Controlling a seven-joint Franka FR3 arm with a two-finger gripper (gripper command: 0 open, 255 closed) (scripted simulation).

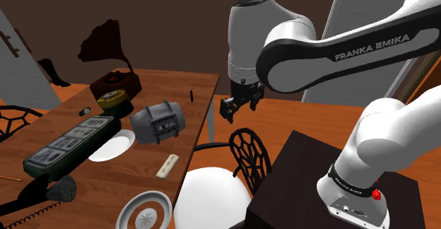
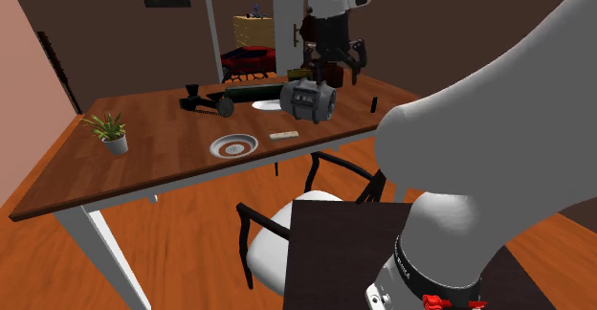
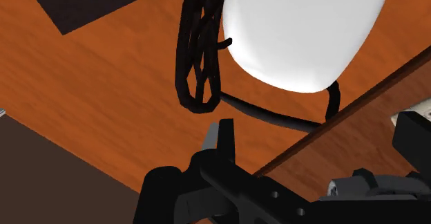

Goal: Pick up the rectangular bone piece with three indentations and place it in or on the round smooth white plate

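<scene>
Task not begun: the bone piece (image 1: 167,166) lies by the table (image 1: 162,86) edge beside the chair (image 1: 247,153), apart from the white plate (image 1: 113,147); the gripper (image 1: 239,109) hangs just off that edge, jaws spread, empty.

"FRANKA EMIKA", white capitals on the black band of the arm (image 1: 371,49), high above the stand (image 1: 300,167). Small lettering on the dark base ring (image 1: 348,186), just above the stand: unreadable.

The white arm (image 1: 353,51) rises beside the table (image 1: 194,121), folds at the elbow and reaches toward it. The black gripper (image 1: 240,107) hangs above and just off the table's edge, pointing down, fingers apart, holding nothing.
</scene>
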